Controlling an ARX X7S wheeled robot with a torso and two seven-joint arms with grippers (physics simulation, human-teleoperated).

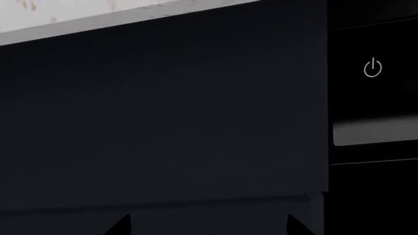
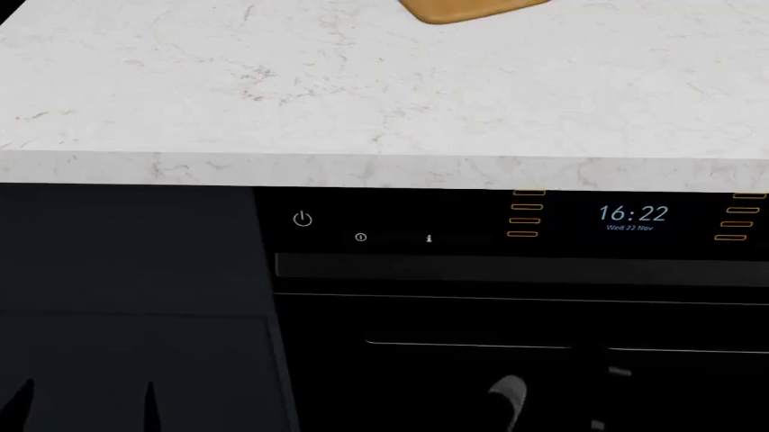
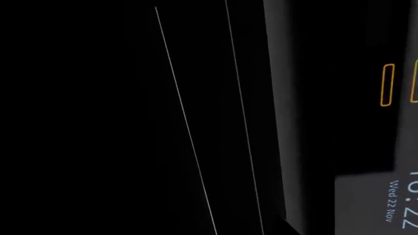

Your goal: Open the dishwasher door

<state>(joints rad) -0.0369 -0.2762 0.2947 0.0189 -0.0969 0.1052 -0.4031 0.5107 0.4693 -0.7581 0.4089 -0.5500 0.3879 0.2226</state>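
Head view: dishwasher door (image 2: 505, 360) sits shut under the white counter (image 2: 360, 90), handle (image 2: 517, 266) below the clock (image 2: 633, 214). Left pincer (image 2: 85, 405) hangs released before the navy cabinet (image 2: 132, 261). Right pincer's state I cannot tell.

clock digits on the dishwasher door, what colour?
Pale blue clock digits on the glossy black dishwasher door; clearest in the head view.

The dishwasher door (image 2: 517, 360) is glossy black, mirror-smooth, with a duller dark bar handle (image 2: 517, 266). Beside it the cabinet front (image 2: 132, 261) looks matt navy. The counter (image 2: 360, 99) is polished white veined stone.
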